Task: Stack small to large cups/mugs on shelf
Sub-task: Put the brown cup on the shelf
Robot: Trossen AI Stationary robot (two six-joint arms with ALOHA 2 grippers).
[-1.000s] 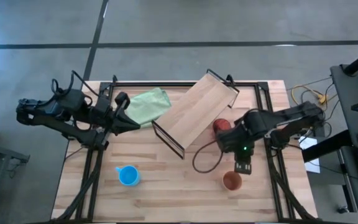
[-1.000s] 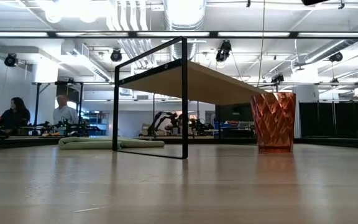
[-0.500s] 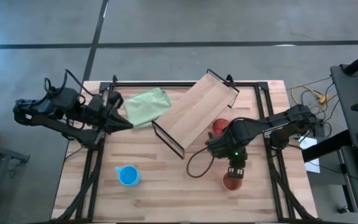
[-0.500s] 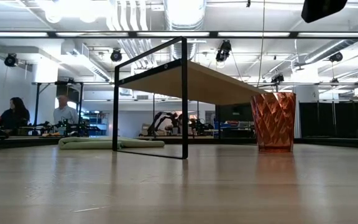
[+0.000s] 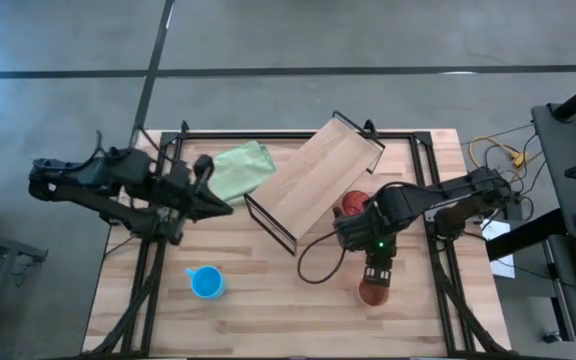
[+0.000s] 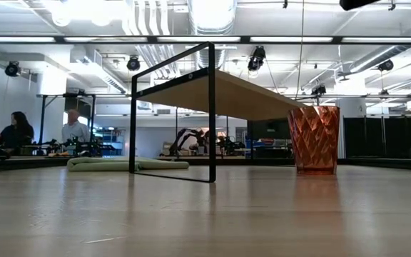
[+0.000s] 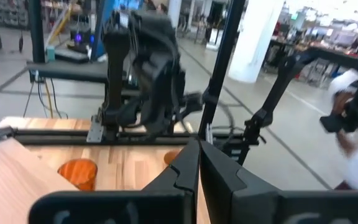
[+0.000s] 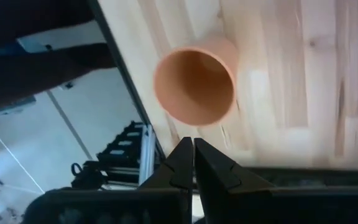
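Note:
The orange-brown cup (image 5: 373, 294) stands upright near the table's near right corner; the right wrist view looks down into its mouth (image 8: 194, 78). My right gripper (image 5: 374, 276) hovers just above its far side, shut (image 8: 191, 158), touching nothing. The red tumbler (image 6: 314, 140) stands by the shelf's right end, partly under my right arm (image 5: 351, 205). The blue cup (image 5: 206, 283) stands upright at near left. The light-wood shelf (image 5: 318, 180) stands slantwise on its wire legs (image 6: 210, 114). My left gripper (image 5: 216, 206) is shut (image 7: 197, 174), left of the shelf.
A pale green cloth (image 5: 238, 170) lies flat at the far left of the shelf, just beyond my left gripper. Bare table lies between the blue cup and the orange-brown cup. People sit in the room beyond the table (image 6: 16, 132).
My right gripper has moved toward the table's left and near edge, from beside the orange-brown cup to over its far side, staying shut. My left gripper drew back toward the left edge, then came right again toward the shelf. No cup has moved.

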